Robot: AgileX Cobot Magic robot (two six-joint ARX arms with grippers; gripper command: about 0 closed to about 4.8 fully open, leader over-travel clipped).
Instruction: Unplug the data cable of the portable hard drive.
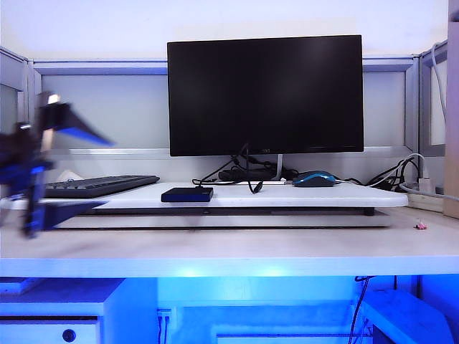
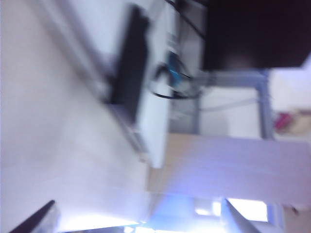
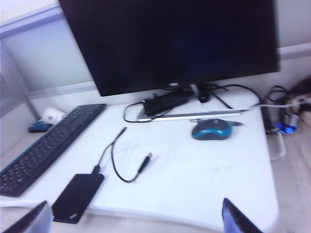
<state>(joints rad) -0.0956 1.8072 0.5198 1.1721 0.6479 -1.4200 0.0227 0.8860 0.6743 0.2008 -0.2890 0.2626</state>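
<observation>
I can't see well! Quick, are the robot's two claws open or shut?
Left gripper: open, holding nothing.
Right gripper: open, holding nothing.

You won't find any readable text here: the small marks on the monitor's (image 3: pixel 167 43) lower bezel and on the hard drive's (image 3: pixel 77 196) near corner are too blurred.

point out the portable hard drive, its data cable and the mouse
portable hard drive (image 3: pixel 77 196), right wrist view, top face.
data cable (image 3: pixel 115 167), right wrist view, mid-loop.
mouse (image 3: pixel 212 129), right wrist view, blue back.
</observation>
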